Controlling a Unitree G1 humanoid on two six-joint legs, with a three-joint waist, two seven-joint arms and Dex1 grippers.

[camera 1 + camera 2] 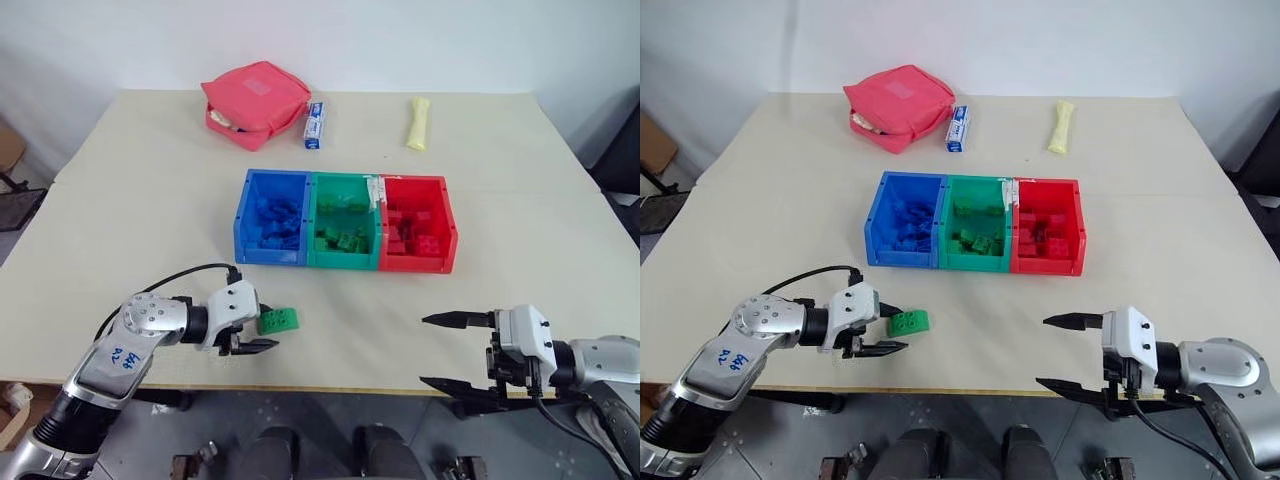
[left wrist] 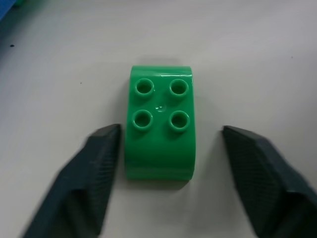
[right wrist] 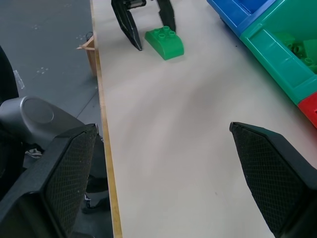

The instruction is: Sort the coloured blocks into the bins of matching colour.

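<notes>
Green block (image 2: 160, 130): lies flat on the table (image 1: 150, 200), between your left pincer's (image 1: 262, 332) parted fingers, one touching, nothing gripped. Bins (image 1: 345, 222): beyond the block. Right pincer (image 1: 452, 352): wide open, empty, well right of the block.

Head pair looks down from above the near edge, taking in the whole table (image 1: 150, 190) out to the far wall. Left wrist cam sits super close over a green block (image 2: 160, 129), facing the tabletop. Right wrist cam looks left across the near edge and catches that same block.
</notes>
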